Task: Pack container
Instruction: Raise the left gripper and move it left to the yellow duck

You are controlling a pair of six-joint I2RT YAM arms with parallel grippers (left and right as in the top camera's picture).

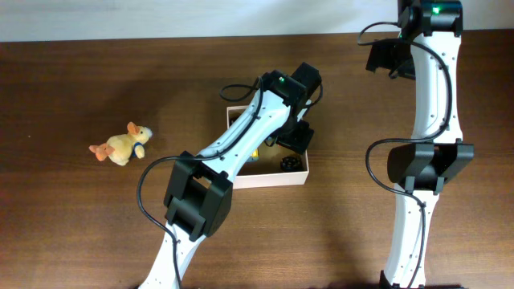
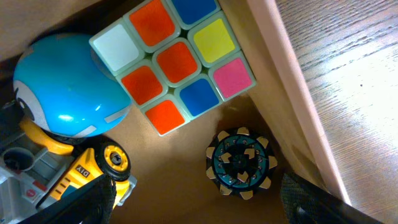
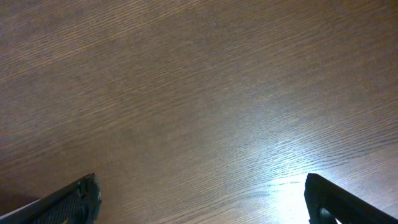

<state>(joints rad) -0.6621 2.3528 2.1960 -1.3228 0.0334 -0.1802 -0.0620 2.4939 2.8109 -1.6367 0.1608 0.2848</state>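
Note:
The container [image 1: 273,178], a shallow box with white walls and a brown floor [image 2: 180,177], sits mid-table. My left gripper [image 1: 292,141] hangs inside it, open [image 2: 199,211], its fingers [image 2: 93,199] spread with nothing between them. Just ahead of the jaws a teal-and-black toy wheel [image 2: 239,162] lies loose on the box floor, also seen from above [image 1: 289,163]. A colour cube [image 2: 174,62], a blue dome toy [image 2: 68,87] and a yellow toy truck [image 2: 74,174] lie in the box too. My right gripper [image 3: 202,208] is open over bare table at the back right [image 1: 384,58].
A yellow plush duck [image 1: 122,144] lies on the wooden table far to the left of the box. The box's right wall [image 2: 292,93] stands close beside my left gripper's right finger. The right arm [image 1: 426,160] runs along the table's right side.

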